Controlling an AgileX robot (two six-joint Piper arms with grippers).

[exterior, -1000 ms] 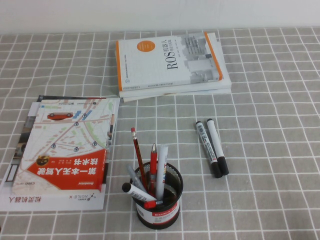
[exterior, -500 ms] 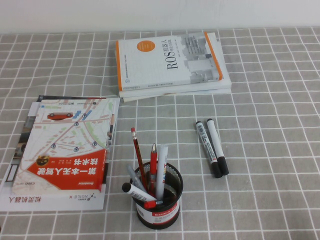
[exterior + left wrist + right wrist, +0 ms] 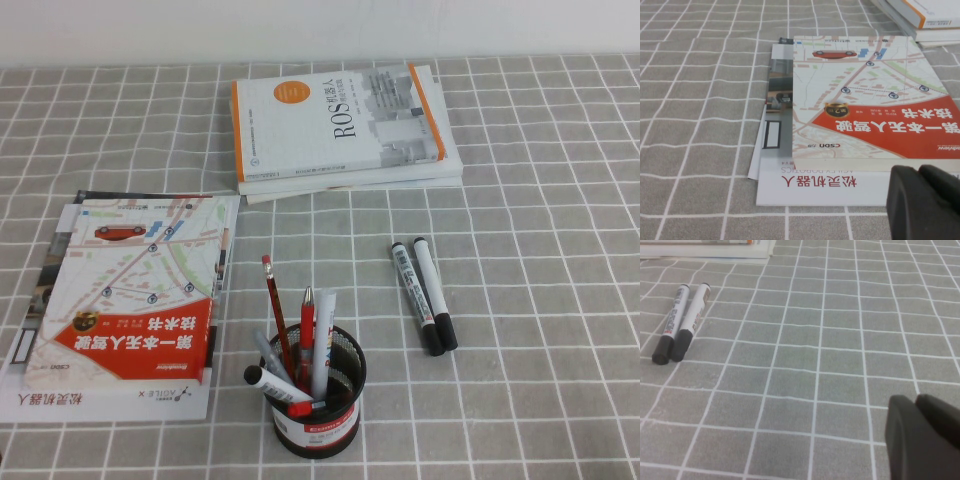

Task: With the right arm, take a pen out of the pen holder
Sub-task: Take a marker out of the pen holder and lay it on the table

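Observation:
A black mesh pen holder (image 3: pixel 315 400) stands near the table's front edge. In it are a red pencil (image 3: pixel 276 310), a red pen (image 3: pixel 306 322), a grey pen and a black-capped marker (image 3: pixel 272 385). Two white markers with black caps (image 3: pixel 428 295) lie side by side on the cloth to its right, also in the right wrist view as two markers (image 3: pixel 680 322). My right gripper (image 3: pixel 916 402) is shut and empty, low over bare cloth away from the holder. My left gripper (image 3: pixel 920 172) is shut, beside the red book. Neither gripper shows in the high view.
A red and white book (image 3: pixel 135 290) lies on a stack of booklets at the left, seen close up as the same book (image 3: pixel 865 110). A stack of white and orange books (image 3: pixel 340 125) lies at the back. A grey checked cloth (image 3: pixel 540 400) covers the table.

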